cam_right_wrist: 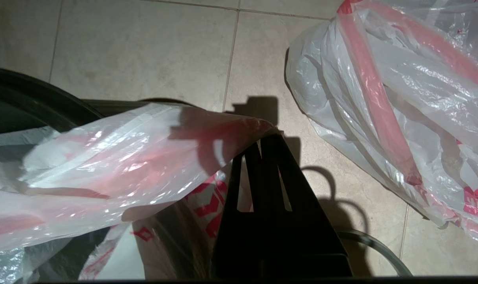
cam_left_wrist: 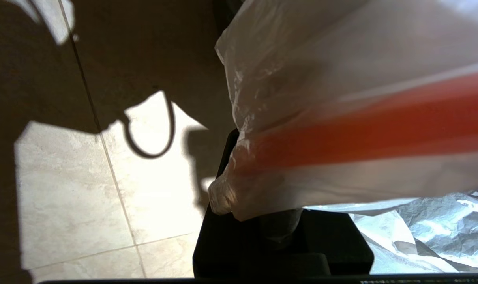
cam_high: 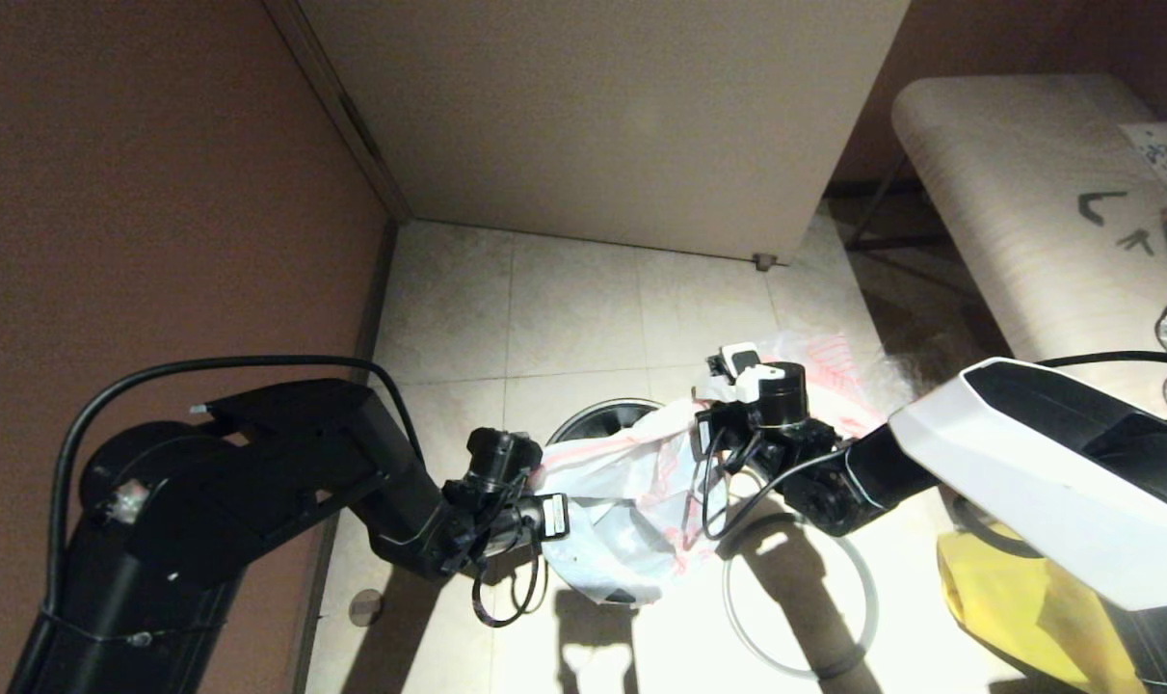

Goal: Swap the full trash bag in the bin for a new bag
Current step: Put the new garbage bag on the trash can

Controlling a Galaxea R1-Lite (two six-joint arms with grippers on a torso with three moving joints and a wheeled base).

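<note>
Spreading the new bag (cam_high: 631,482) over the bin (cam_high: 597,416)
Left gripper (cam_high: 543,506) and right gripper (cam_high: 701,410) each pinch its red-striped rim; next, lowering it inside.

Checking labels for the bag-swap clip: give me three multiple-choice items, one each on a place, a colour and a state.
1. Where is the grey hoop?
A seated on the rim
B on the floor beside the bin
C leaning on the wall

2. What colour is the bag under the right arm?
A yellow
B blue
C green

3. What state is the new bag in?
A loose on the floor
B pinched by the left hand and the right hand above the bin
C folded flat

Key: B, the hoop lies flat on the tiles; A, plainly yellow; B, each wrist view shows fingers shut on plastic.
</note>
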